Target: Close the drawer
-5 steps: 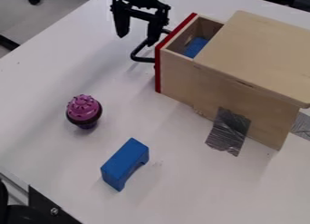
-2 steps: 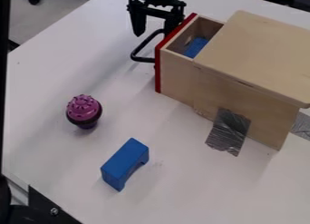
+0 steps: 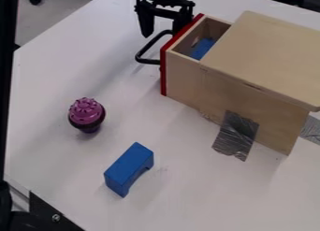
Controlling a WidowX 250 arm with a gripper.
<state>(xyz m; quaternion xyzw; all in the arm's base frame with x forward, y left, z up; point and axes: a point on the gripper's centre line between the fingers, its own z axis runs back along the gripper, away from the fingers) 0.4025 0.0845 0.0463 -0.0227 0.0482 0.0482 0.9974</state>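
My claw [image 3: 163, 32] is released, fingers spread, nothing held, by the red front [image 3: 163, 73] of the drawer [image 3: 182, 75]; can't tell if touching. Drawer's partly out of its wooden box [image 3: 269, 52]. I reckon I'm lining up; next: push front straight in twd box, w/o snagging handle [image 3: 147, 61]

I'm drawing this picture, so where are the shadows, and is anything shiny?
In the camera view, faint, soft shadows lie on the white table by the cupcake and blue block; the open drawer looks darker inside; pale shiny streaks cross the grey tape.
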